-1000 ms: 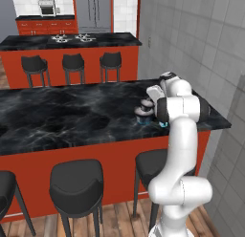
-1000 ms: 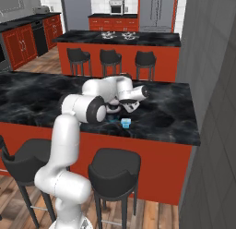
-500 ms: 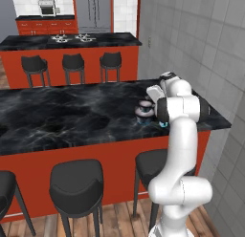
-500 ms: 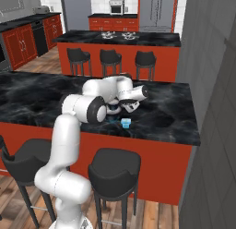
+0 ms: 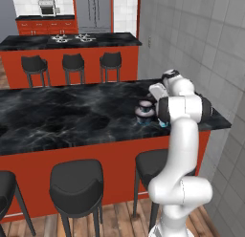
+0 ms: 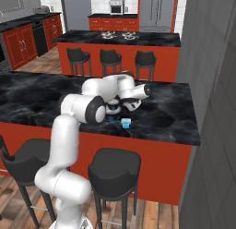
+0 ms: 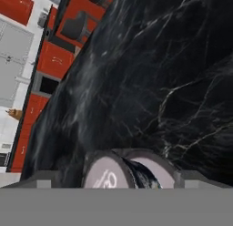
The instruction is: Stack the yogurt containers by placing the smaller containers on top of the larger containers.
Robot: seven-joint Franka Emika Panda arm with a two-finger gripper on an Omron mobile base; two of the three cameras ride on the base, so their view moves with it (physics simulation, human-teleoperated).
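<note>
The gripper sits low over the black marbled counter, jaws spread wide with nothing between them. In the hand view the two dark finger tips stand far apart at the bottom edge, one on each side of a small dark cup with a pale round top. That cup rests on the wide squat tub with a pale pinkish lid, whose lid shows just behind and to one side of it. Whether the tips touch either container is not clear.

From the left base view, the stack is right under the hand: the small dark cup on top, the wide tub beneath, its dark body standing on the counter. In the right base view most of the stack shows just left of the gripper.

Just beside the gripper, toward the counter's front edge, stands the tiny light-blue cup, on its own on the marble and apart from the stack. In the left base view only a sliver of it shows past the arm's elbow.

Further out, black round stools line the red front of the counter, and beyond it stands a second red island with a cooktop and three more stools.
</note>
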